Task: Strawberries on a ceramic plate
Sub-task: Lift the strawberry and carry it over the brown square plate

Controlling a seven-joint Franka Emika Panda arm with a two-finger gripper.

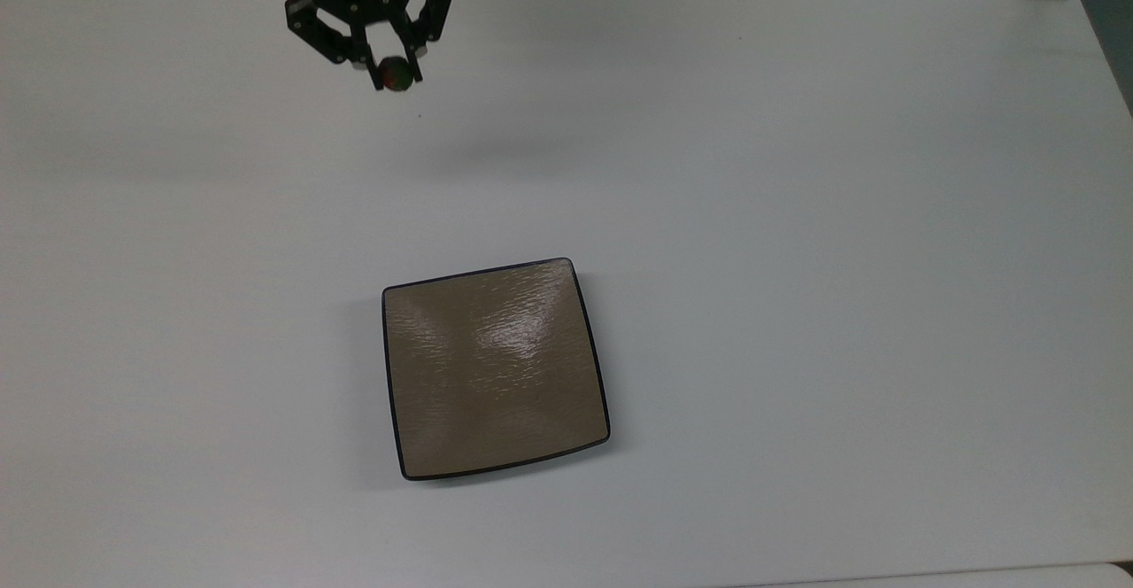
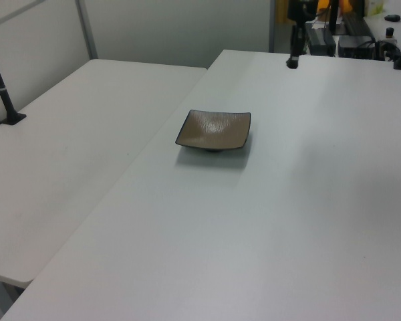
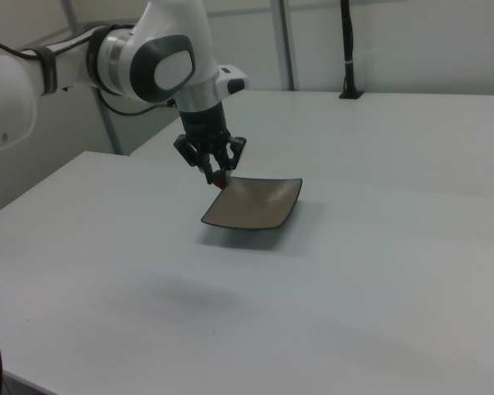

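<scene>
A wide white table fills the scene, with a second pale table butted against it on the left view's left, a narrow seam running between the 2. Plain grey wall panels stand behind.

The ceramic plate, square, glossy tan-brown with a thin dark rim, sits alone near the middle of the white table, a little toward the top view's lower left. Bare tabletop surrounds it on all 4 sides, and its edges lie well apart from every table edge.

The gripper hangs in the air near the top view's upper edge, up and left of the plate and well apart from it, with a soft shadow on the table below. Its 2 black fingers are closed to a narrow gap and pinch the strawberry, a tiny red ball with a dark green cap.

The right view shows what the top view cuts off: the white arm reaching in from the right view's left, with the gripper pointing down above the table. There the strawberry appears to overlap the plate's upper-left corner. In the left view the gripper is a small dark shape at the table's far end, beyond the plate.
</scene>
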